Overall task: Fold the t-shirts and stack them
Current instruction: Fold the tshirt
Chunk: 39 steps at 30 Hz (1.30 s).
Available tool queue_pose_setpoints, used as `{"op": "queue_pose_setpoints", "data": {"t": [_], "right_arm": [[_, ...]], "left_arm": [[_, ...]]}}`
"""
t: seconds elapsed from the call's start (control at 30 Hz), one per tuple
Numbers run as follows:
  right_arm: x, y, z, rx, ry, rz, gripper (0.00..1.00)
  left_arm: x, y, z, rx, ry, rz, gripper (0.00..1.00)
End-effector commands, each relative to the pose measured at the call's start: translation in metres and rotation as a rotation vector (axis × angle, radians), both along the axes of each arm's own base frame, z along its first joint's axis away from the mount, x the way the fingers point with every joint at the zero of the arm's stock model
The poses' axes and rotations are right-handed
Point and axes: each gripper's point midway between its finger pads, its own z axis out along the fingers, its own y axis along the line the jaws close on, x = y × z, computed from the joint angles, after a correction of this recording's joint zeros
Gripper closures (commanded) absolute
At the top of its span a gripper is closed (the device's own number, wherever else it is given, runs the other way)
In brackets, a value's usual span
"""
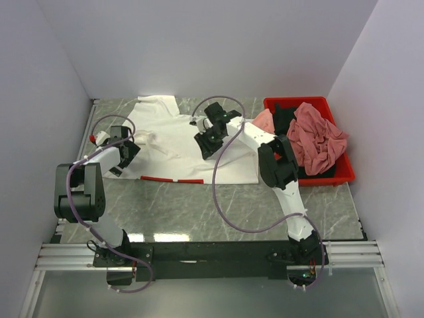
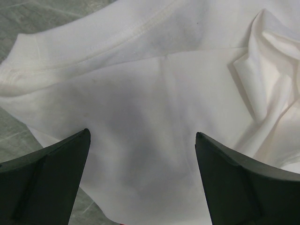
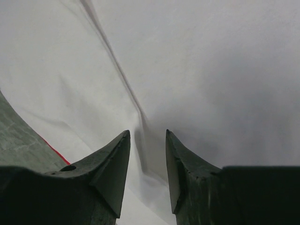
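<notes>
Left gripper point(image 2: 141, 133): nearest the lens in its wrist view. The dark fingers point(image 2: 56, 173) are spread wide and hold nothing, hanging low over the cloth.
White t-shirt point(image 1: 179, 142): spread on the table point(image 1: 199, 212) at the far middle, wrinkled, with a red printed strip point(image 1: 172, 179) along its near edge.
Right gripper point(image 3: 147, 132): down on the shirt's middle, jaws half-closed either side of a raised ridge of white cloth. Whether the cloth is truly pinched, I cannot tell.
Other t-shirts point(image 1: 318, 139): pink and dusty rose with some black, heaped in the red bin point(image 1: 291, 101) at the far right, apart from the white one.
Step in hand: probably taking hold of the white tee to begin a fold.
Doing it well: catch one layer on the right, not a bunched wad. Bring the left jaws onto the hemmed edge below them before lifting, so both sides rise together and the fold lies flat.
Left wrist view only: a stitched hem curving across the top and a puckered fold at the right, neither clear from above.
Right wrist view only: the ridge running between the jaws.
Top view only: the whole layout, showing the left gripper at the shirt's left side, the right at mid-shirt and the bin beyond.
</notes>
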Motion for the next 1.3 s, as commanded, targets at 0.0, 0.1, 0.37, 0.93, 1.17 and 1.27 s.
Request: {"op": "queue_pose_setpoints", "data": {"t": [0.0,0.1,0.37,0.93,1.17,1.27], "right_arm": [[0.001,0.008,0.003,0.008,0.004,0.037,0.57],[0.001,0.009,-0.002,0.006,0.012,0.038,0.57],[0.004,0.014,0.006,0.038,0.0,0.018,0.99],[0.045,-0.005,0.023,-0.024,-0.134,-0.345,0.94],[0.036,-0.002,0.061,0.052,-0.16,-0.349,0.24],[0.039,-0.009,0.092,0.07,-0.212,-0.41,0.19]], "left_arm": [[0.004,0.007,0.013,0.021,-0.052,0.008,0.01],[0.003,0.008,0.011,0.016,-0.05,0.011,0.01],[-0.001,0.012,0.008,0.026,-0.038,0.02,0.0],[-0.008,0.018,0.004,0.035,-0.021,0.044,0.0],[-0.001,0.019,0.019,0.038,-0.051,0.041,0.01],[0.005,0.017,0.034,0.031,-0.092,0.037,0.01]]}}
